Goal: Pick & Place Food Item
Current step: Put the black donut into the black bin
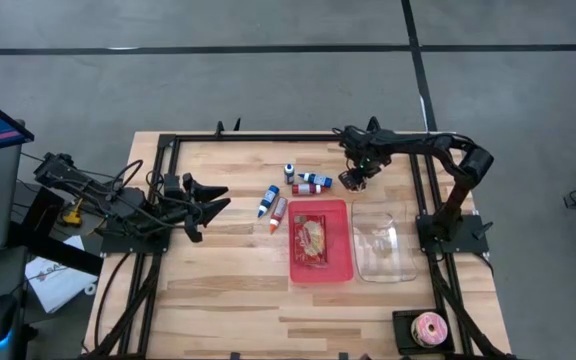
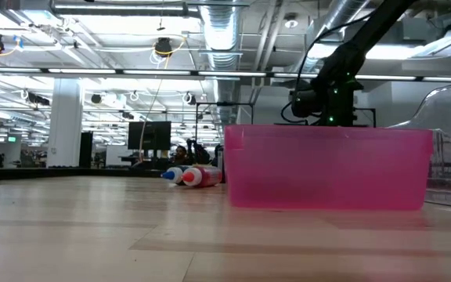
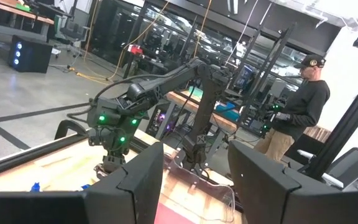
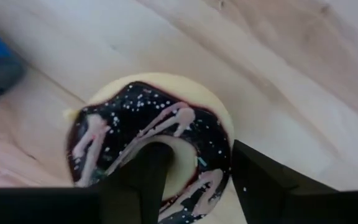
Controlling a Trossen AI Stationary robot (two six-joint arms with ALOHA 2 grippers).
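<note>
A doughnut (image 4: 148,134) with dark glaze, pink stripes and sprinkles lies flat on the wooden table, just beyond the pink tray (image 1: 343,240). My right gripper (image 1: 353,178) points straight down on it and is closing on its ring. In the high view the gripper hides the doughnut. My left gripper (image 1: 213,200) hangs open at the table's left, level and with nothing between its fingers (image 3: 135,186). My right gripper comes from above, pointing down. One finger (image 4: 143,177) stands in the doughnut's hole and the other (image 4: 260,183) outside its rim, with the glazed ring (image 4: 207,168) between them. The doughnut lies flat on the table.
The pink tray holds a pastry (image 1: 313,238). A clear container (image 1: 383,245) stands to its right. Several small bottles (image 1: 273,203) lie on the table left of my right gripper. Another doughnut (image 1: 430,328) sits in a black tray near the table's near right corner. A person (image 3: 300,109) stands beyond the table.
</note>
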